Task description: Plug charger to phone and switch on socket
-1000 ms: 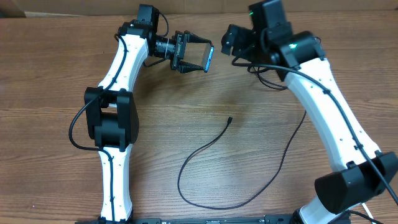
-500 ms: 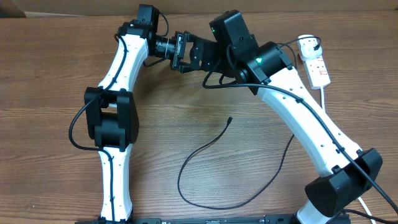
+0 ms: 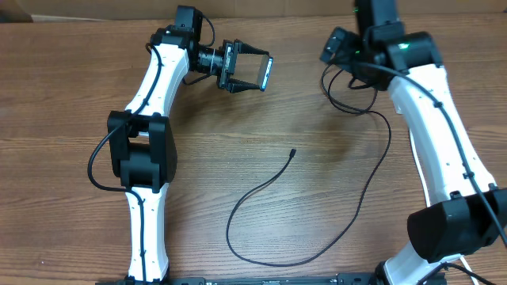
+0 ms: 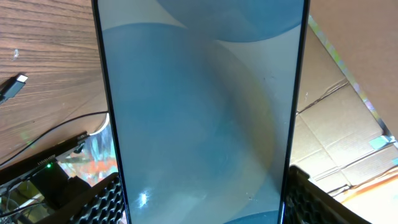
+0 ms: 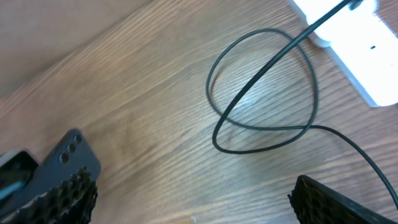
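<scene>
Above the far middle part of the brown wood-grain surface (image 3: 63,95), the left claw (image 3: 253,71) is clamped on the phone, a slim rectangular smartphone with a light blue-teal screen (image 4: 199,112), gripping it across its long edges. In the left wrist view the screen fills the frame between the two ridged black fingers (image 4: 102,202). The charger, a long thin black cable (image 3: 261,186), lies loose on the surface in a wide curve in front of the arms. Its small black connector tip (image 3: 293,152) rests on the wood near the middle, well apart from the phone. At the far right, the right claw (image 5: 193,199) stands spread wide with nothing between its fingers, hanging over a loop of the cable. Just beyond that loop lies the socket, a small white oblong power strip (image 5: 364,68), with the cable running up to it. In the overhead view the right arm (image 3: 432,119) hides the socket.
</scene>
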You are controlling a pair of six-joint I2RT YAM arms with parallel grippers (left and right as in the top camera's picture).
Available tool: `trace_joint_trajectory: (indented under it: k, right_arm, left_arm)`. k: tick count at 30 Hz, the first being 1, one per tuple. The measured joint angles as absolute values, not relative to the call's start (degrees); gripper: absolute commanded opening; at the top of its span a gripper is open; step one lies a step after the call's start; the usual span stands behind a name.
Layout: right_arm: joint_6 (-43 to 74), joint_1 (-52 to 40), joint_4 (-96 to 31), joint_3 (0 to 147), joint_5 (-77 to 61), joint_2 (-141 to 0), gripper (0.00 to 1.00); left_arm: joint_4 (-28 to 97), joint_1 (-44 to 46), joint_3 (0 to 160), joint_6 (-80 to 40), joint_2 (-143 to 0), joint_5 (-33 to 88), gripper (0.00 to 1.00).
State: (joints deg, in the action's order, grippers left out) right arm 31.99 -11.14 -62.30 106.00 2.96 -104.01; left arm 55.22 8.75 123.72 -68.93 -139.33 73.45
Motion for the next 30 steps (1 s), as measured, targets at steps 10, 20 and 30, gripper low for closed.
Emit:
trace_joint_trajectory:
  k: [10,20,30]
  right_arm:
    - [19.35,-16.56,-56.10,106.00,-19.70,-104.01,1.00]
    - [25.06,-26.55,-55.13,106.00,-9.30,-104.01,1.00]
    - [31.94,-32.49,-54.83,106.00,5.19,-106.67,0.85]
  left_arm:
    - [55.22,8.75,123.72,-68.93,-139.33,72.62,0.68]
    - [55.22,8.75,123.72,-69.19,-139.33,73.01,0.68]
    - [55.22,8.75,123.72,-70.19,-139.33,74.35,0.68]
